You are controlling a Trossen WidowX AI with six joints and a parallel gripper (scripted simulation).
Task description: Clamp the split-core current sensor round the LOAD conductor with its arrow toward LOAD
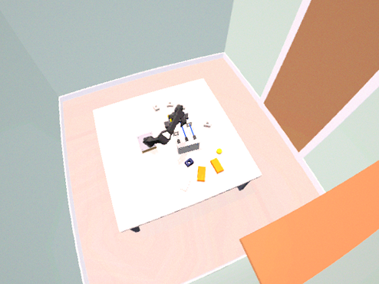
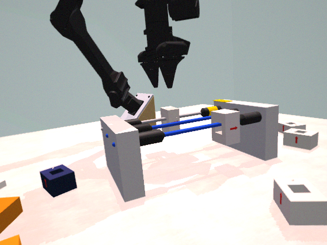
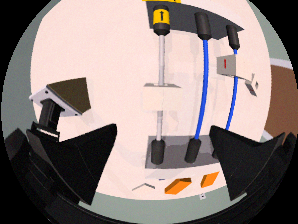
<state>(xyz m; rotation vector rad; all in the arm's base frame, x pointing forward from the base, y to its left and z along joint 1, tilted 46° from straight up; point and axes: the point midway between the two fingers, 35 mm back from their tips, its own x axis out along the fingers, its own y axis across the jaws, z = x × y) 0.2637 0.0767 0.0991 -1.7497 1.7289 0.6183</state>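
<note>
A fixture of two grey end plates (image 2: pixel 124 155) (image 2: pixel 256 129) carries three conductors. The grey conductor (image 2: pixel 190 114) (image 3: pixel 162 63) at the back ends in a yellow sleeve (image 2: pixel 212 109) (image 3: pixel 160 20) under the yellow LOAD marker (image 2: pixel 222 100). A white sensor block (image 2: pixel 170 115) (image 3: pixel 160 100) sits around this grey conductor near its middle; I cannot see its arrow. My gripper (image 2: pixel 162 83) (image 3: pixel 165 129) (image 1: pixel 178 116) hangs open and empty well above that block. Another white block (image 2: pixel 227 126) (image 3: pixel 226 64) with a red arrow sits on the front blue conductor (image 2: pixel 187 130).
A second blue conductor (image 2: pixel 181 122) runs between the other two. A brown wedge stand (image 2: pixel 145 104) is behind the fixture. A navy block (image 2: pixel 57 179), white arrow blocks (image 2: pixel 299 201) (image 2: pixel 300 138) and orange blocks (image 2: pixel 8 210) lie around on the table.
</note>
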